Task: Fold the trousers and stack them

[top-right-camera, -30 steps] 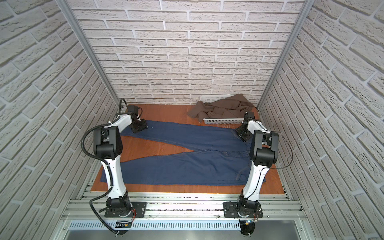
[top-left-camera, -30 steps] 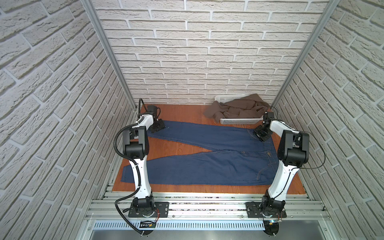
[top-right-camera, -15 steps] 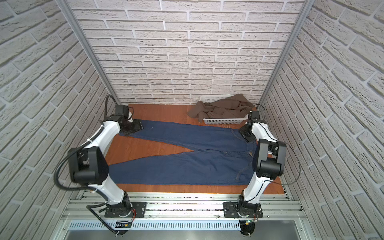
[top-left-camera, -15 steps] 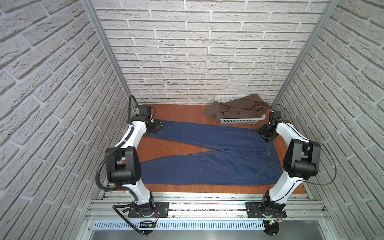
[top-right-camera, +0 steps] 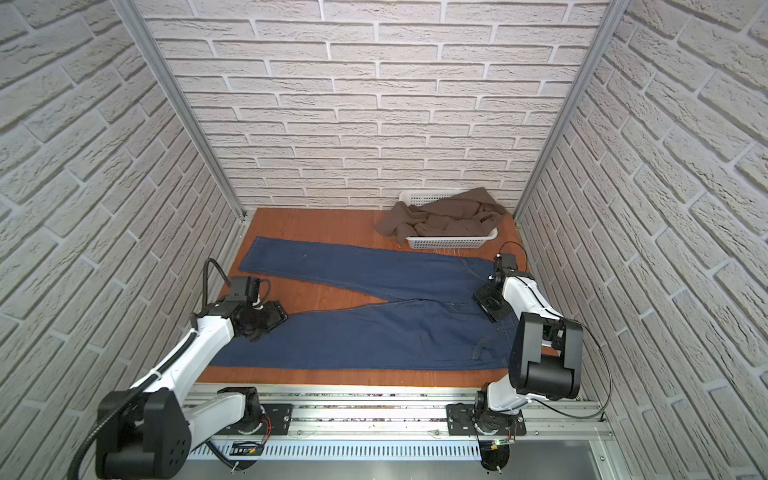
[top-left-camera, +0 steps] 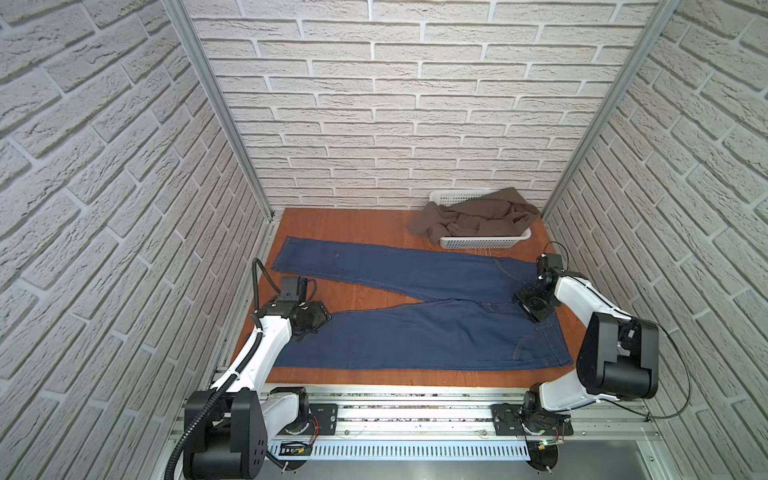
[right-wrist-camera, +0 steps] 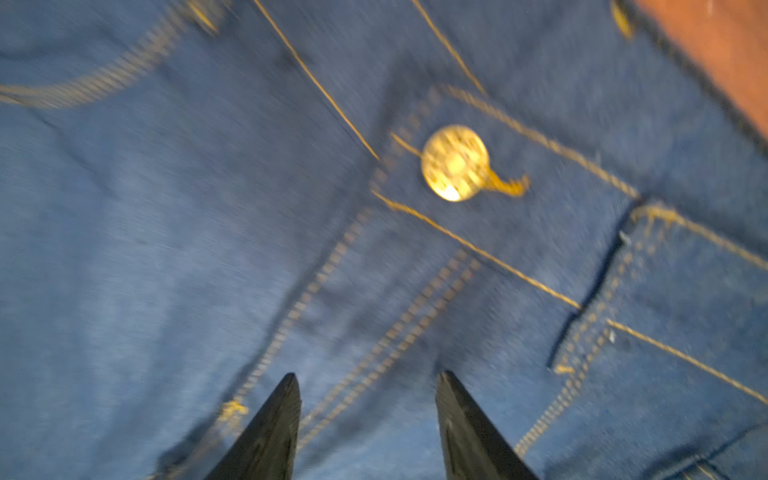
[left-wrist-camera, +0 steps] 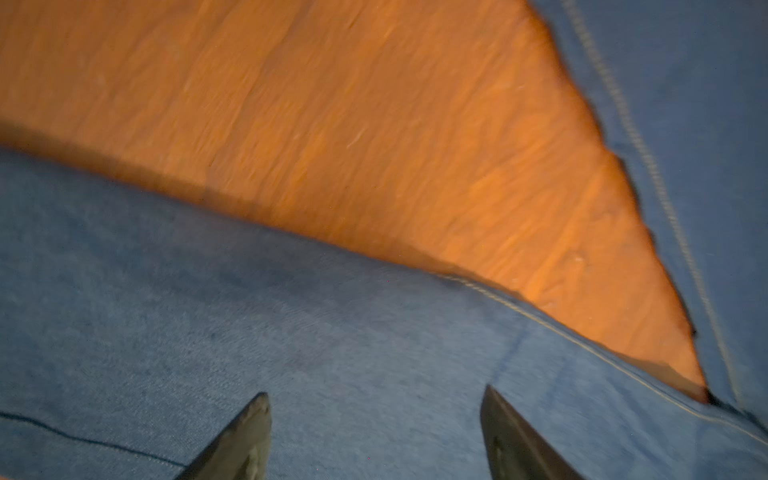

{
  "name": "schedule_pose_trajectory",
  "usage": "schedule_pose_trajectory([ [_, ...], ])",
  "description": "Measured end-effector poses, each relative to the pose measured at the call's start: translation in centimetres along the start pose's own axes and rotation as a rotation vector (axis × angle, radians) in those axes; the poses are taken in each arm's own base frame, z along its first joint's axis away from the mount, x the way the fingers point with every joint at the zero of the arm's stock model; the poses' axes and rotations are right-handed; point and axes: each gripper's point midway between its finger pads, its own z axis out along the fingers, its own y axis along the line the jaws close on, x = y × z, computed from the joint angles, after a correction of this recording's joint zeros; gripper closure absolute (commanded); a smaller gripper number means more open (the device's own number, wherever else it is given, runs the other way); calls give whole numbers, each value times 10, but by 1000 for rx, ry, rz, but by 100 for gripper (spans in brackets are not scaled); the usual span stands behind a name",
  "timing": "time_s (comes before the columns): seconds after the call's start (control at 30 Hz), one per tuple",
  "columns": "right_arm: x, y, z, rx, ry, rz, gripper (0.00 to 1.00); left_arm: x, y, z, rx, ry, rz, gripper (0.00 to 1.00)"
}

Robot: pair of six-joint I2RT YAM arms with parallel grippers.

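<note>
1. Jeans first: the trousers [top-left-camera: 415, 332] lie flat and front up across the middle of the orange-brown surface [top-left-camera: 353, 224] in both top views. The waistband is toward the right of the frame. The two legs run left in a narrow V with bare wood between them.
2. That spread looks deliberate to me: laid open like this, one leg can be brought over the other. No fold is made yet.
3. The left fingers [left-wrist-camera: 245, 436] hang over the nearer leg at the left of the top views, close to its inner edge and toward the hem end. In the left wrist view they stand well apart, with only denim beneath and nothing held.
4. The right fingers [right-wrist-camera: 270, 419] hover over the fly at the right of the frame, near the metal button [right-wrist-camera: 455, 163]. They are moderately parted and grip nothing.
5. With one arm at the leg end and one at the waist, I judge they mean to take hold so the cloth moves as one piece.
6. A white basket [top-left-camera: 482, 242] sits at the upper right of the surface by the back wall, just beyond the far leg. It holds a crumpled brown garment [top-left-camera: 478, 216] that spills over its left rim onto the wood.
</note>
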Motion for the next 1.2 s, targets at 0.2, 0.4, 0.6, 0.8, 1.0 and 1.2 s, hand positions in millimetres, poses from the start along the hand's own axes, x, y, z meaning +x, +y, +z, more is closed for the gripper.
schedule_pose_trajectory([
  [0.2, 17, -23, 14, 54, 45, 10, 44, 10, 18, 12, -51, -2, -84, 20],
  [0.4, 20, -43, 24, 104, 72, 49, 43, -1, 22, 12, -74, -56, -114, 18],
  [0.6, 13, -64, 22, 125, 47, 99, 42, -11, 37, 8, -101, -102, -168, 17],
  [0.8, 11, -78, 18, 155, 34, 111, 43, -17, 44, 8, -106, -109, -190, 17],
  [1.0, 1, -64, -7, 78, -27, 66, 42, -19, 37, 6, -76, -101, -158, 17],
  [1.2, -54, -14, -77, -102, -249, -7, 42, -57, -2, -29, 10, -196, -76, 17],
])
